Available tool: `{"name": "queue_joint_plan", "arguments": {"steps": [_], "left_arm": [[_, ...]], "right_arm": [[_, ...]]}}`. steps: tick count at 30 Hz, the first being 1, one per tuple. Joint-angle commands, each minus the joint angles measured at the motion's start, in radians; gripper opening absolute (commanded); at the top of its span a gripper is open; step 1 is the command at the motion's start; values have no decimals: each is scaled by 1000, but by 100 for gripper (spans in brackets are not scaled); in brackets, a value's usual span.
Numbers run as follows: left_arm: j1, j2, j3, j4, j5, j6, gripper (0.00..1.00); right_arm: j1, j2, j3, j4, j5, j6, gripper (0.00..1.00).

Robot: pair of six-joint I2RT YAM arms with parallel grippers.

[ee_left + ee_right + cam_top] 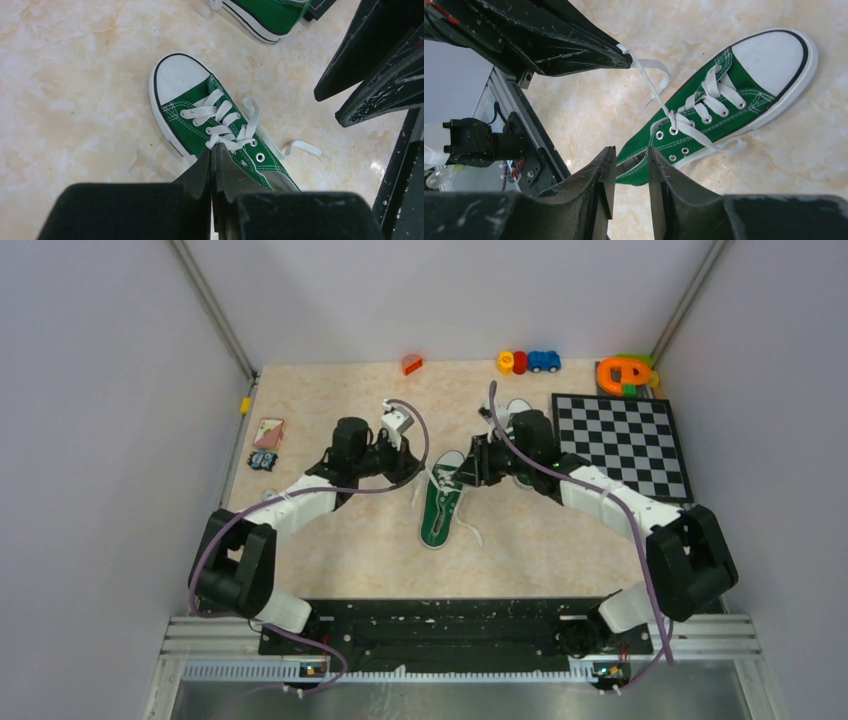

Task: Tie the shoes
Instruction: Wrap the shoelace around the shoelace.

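**Three Cameras, One Shoe**

The top camera looked down from above and behind the arm bases [285,612], far enough off to take in the whole counter [340,540]. The left wrist camera sat close over the left gripper [212,148] and faced down onto the green shoe [191,126]. The right wrist camera, just as near, looked past the right gripper [631,152] at the same shoe from the opposite side, catching the lace [655,63] pinched in the left gripper. All three views shared that shoe.

i see left arm [300,502] and right arm [610,495] both angled inward, meeting at centre of top view. left gripper [212,150] pinched tight on lace [651,82]. right gripper [631,152] fingers parted, narrow gap.
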Motion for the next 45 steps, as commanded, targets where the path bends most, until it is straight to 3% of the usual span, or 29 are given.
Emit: {"name": "queue_joint_plan", "arguments": {"steps": [1,5,12,14,16,21,25,31,39,45], "left_arm": [[36,-27,-46,197,49,-190,0],[36,-11,-49,219,62,-244,0],[35,11,-49,301,95,-425,0],[35,22,-42,297,103,-472,0],[36,31,-41,306,105,-509,0],[36,37,-42,291,103,-528,0],[36,36,-43,290,104,-540,0],[36,35,-41,283,117,-554,0],[35,32,-35,278,153,-553,0],[36,32,-39,288,170,-564,0]], "right_arm": [[5,32,34,175,-65,-68,34],[22,62,28,255,-26,-90,45],[89,100,41,283,96,-213,48],[90,102,21,316,108,-210,58],[94,111,9,350,114,-197,62],[119,153,25,381,142,-192,61],[134,179,42,386,176,-196,53],[149,209,43,420,203,-180,55],[161,248,50,484,204,-134,39],[164,248,51,497,227,-94,0]]}}
